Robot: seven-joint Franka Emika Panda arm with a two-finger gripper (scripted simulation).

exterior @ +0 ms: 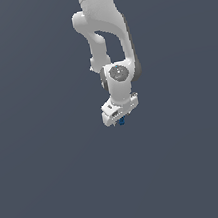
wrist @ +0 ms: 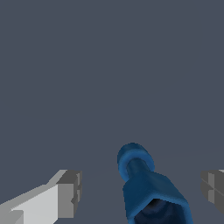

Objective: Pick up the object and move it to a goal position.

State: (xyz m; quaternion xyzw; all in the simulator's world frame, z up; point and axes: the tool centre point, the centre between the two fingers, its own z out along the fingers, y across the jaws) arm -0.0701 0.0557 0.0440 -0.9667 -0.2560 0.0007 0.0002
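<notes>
The object (wrist: pixel 146 188) is a small dark-blue peg with a narrow waist and wider ends. In the wrist view it lies between my two grey fingertips (wrist: pixel 70 192), with a gap on each side, so neither pad touches it. My gripper (wrist: pixel 141 190) is open around it. In the exterior view the white gripper (exterior: pixel 120 118) points downward and only a small blue bit of the object (exterior: pixel 122 122) shows under it. I cannot tell whether the peg rests on the ground.
The surroundings are a plain dark grey-blue surface (exterior: pixel 53 182) in both views. The white arm (exterior: pixel 104 25) rises above the gripper toward the exterior view's top.
</notes>
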